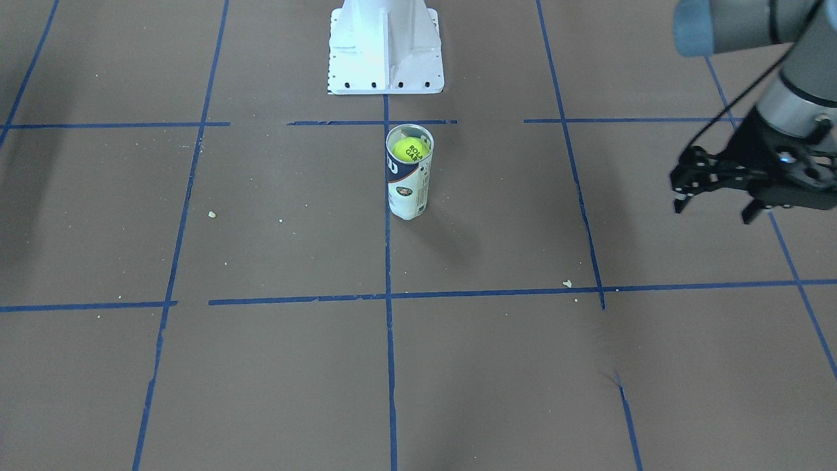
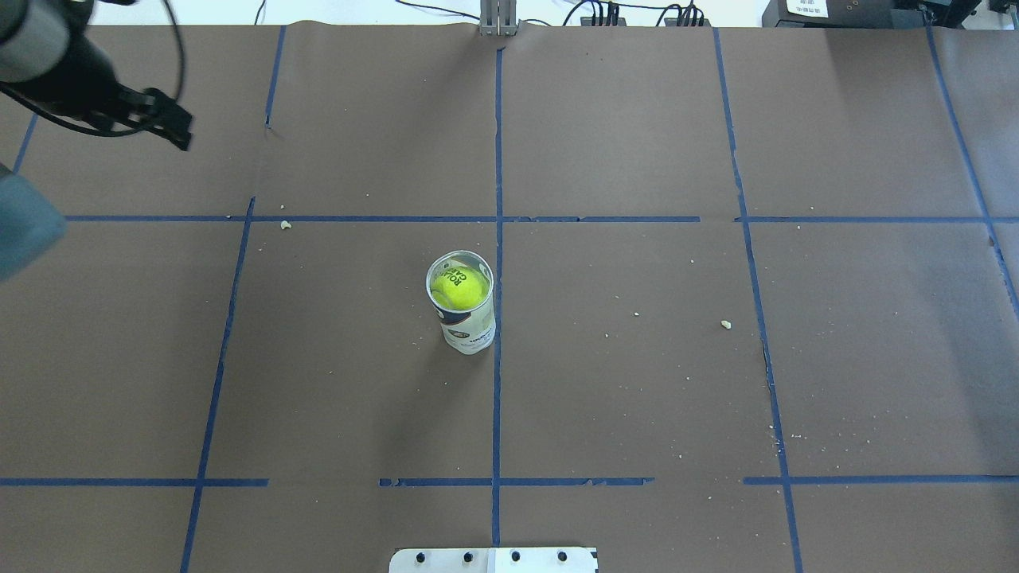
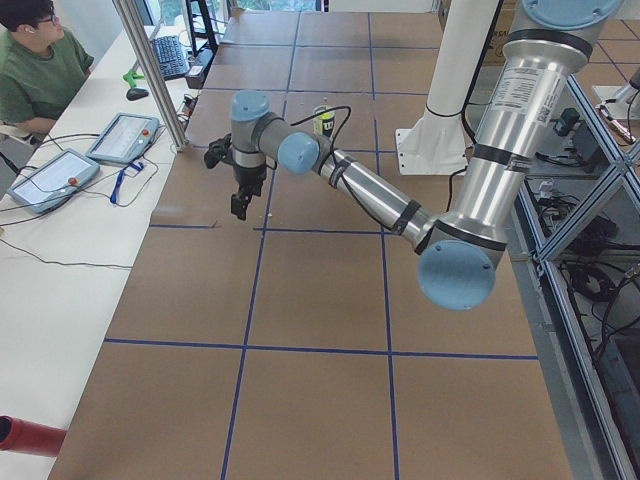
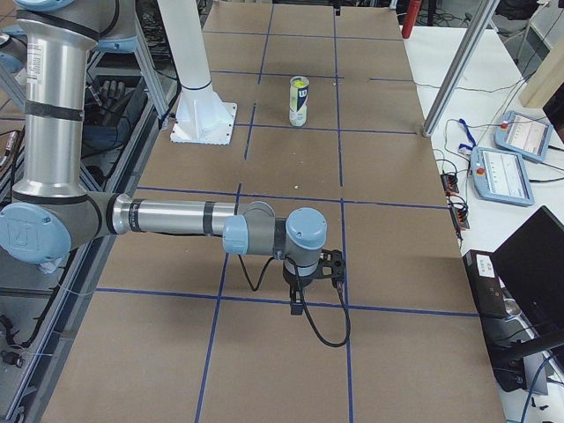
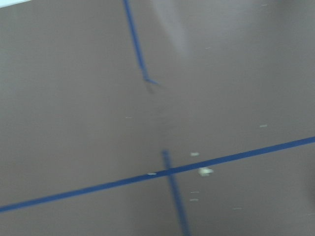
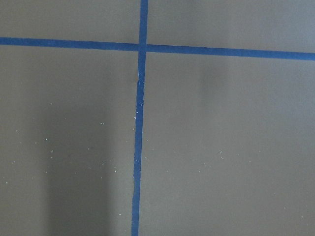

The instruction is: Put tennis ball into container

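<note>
The clear container with its white and navy label stands upright on the brown table, just in front of the white stand. Inside it, near the open top, sits the yellow-green tennis ball, also visible from above as the ball within the container. My left gripper hovers far off to the robot's left, open and empty, well apart from the can. My right gripper appears only in the exterior right view, low over the table far from the container; it is open.
The white stand stands just behind the can. Blue tape lines grid the brown paper, with small crumbs scattered about. An operator sits at a side table with tablets beyond the far edge.
</note>
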`<state>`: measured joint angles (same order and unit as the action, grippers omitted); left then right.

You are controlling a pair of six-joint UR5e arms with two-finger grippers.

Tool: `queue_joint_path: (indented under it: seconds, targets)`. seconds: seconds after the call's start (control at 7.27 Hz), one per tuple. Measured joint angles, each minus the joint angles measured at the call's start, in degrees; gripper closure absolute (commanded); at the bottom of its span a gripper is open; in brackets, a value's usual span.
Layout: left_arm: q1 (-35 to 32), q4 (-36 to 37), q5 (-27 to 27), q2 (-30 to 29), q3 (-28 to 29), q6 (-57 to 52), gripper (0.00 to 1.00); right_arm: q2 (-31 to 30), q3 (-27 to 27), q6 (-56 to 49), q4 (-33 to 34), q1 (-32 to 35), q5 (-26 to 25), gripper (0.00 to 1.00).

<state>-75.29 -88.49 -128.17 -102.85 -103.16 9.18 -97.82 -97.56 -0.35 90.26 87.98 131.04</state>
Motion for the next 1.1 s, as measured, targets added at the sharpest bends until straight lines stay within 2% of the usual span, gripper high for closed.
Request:
queue_joint_path:
  seconds: [0.28, 0.55, 1.1]
  targets:
    - [-8.3, -0.9, -3.6, 8.0, 2.9, -9.2, 0.0, 0.0, 0.0, 0.0, 0.0, 0.0, 0.0, 0.0]
    - [-10.9, -0.9, -4.6, 15.1, 3.6, -10.9, 0.0, 0.0, 0.0, 0.0, 0.0, 0.0, 0.0, 0.0]
    - [-14.0, -0.3, -4.8, 18.2, 5.0, -10.9, 0.0, 0.0, 0.0, 0.0, 0.0, 0.0, 0.0, 0.0]
